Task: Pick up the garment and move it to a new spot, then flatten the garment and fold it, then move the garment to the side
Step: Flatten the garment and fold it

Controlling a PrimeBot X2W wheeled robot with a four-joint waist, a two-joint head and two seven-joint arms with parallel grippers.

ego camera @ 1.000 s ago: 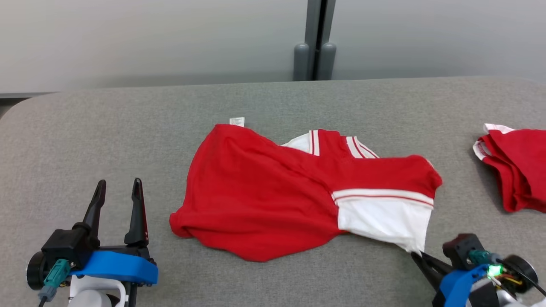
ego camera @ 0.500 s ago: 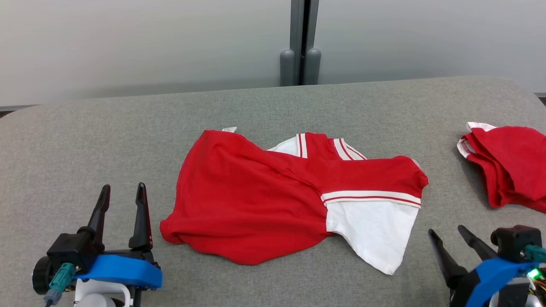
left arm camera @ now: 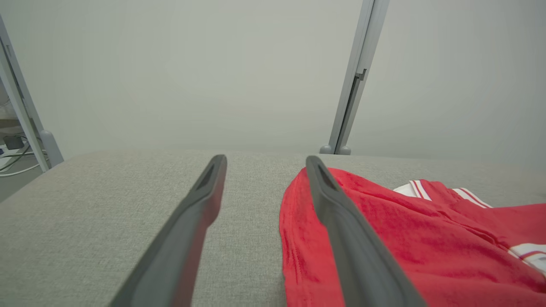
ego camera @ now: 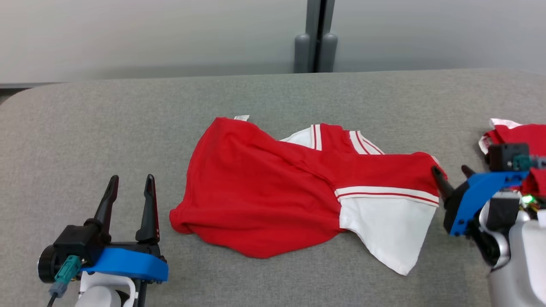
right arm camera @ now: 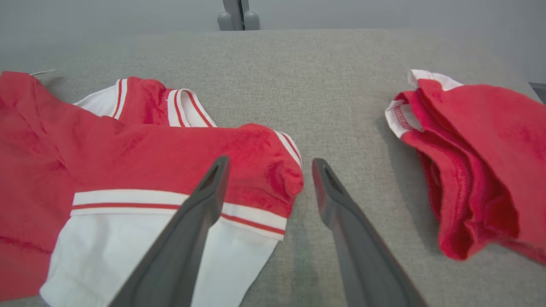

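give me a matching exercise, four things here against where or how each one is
1 left gripper
2 right gripper
3 red and white garment
4 folded red garment

a bunched in layers, far right
b open, at the red and white garment's right end
c rumpled, lying in the middle
d open, near left, clear of both garments

Pairs: 1-d, 2-b, 3-c, 4-a

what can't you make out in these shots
Head view: the second red garment sits partly behind the right gripper and is cut off by the right edge.
Head view: the white tag on the red and white garment is too small to read.
Left wrist view: that garment runs off the right and bottom edges, and a finger of the left gripper covers part of it.
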